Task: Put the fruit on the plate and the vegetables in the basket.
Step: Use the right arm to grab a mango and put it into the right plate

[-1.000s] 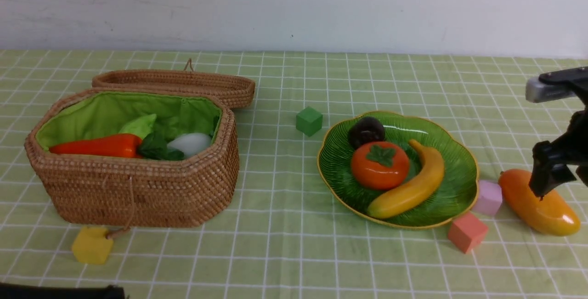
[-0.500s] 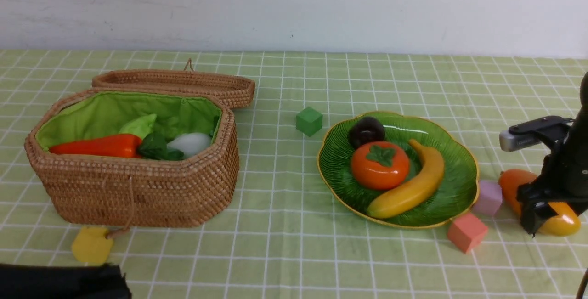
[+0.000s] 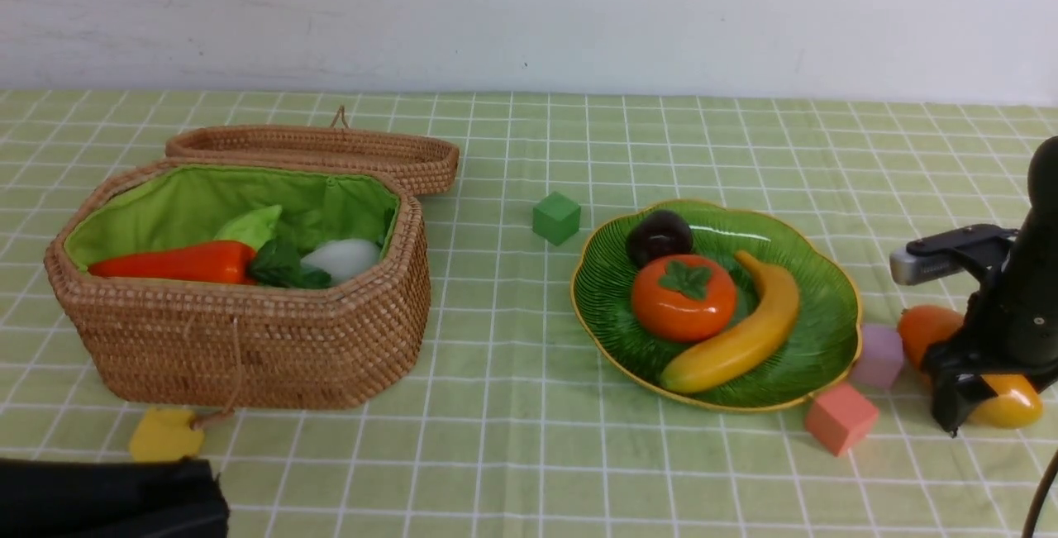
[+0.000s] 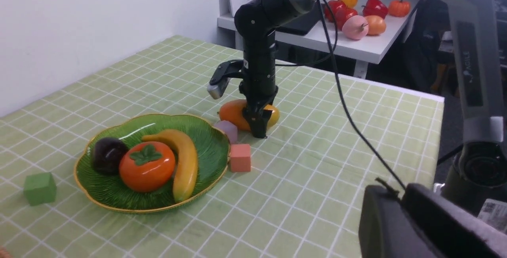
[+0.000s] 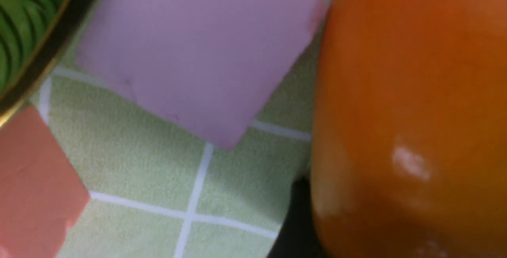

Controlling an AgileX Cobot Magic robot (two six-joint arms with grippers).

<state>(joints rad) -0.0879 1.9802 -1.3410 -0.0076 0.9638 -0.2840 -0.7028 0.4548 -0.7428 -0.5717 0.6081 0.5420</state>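
1. At the near left edge, a dark part of the left arm is seen low in the front view. Only a black piece of the left gripper is shown by its wrist camera, so whether it is clenched or released cannot be told.
2. A yellow cube is seen on the cloth, by the string at the basket front.
3. A pink cube is noted just beside the plate's near right rim.
4. The right gripper is lowered over the mango, with one finger down on the near side. The mango is straddled; whether it is actually squeezed cannot be told.
5. The mango is found on the cloth, right of the plate and outside it, touching or almost touching a lilac cube.
6. On the plate, three fruits are counted: the banana along the right, the persimmon in the middle against it, and the mangosteen at the back.
7. The basket is set well left of the plate, open. Inside, the carrot, the radish with its leaves and the gourd are seen.
8. A green cube is noted between basket and plate, nearer the plate.
9. The lid is laid behind the basket.
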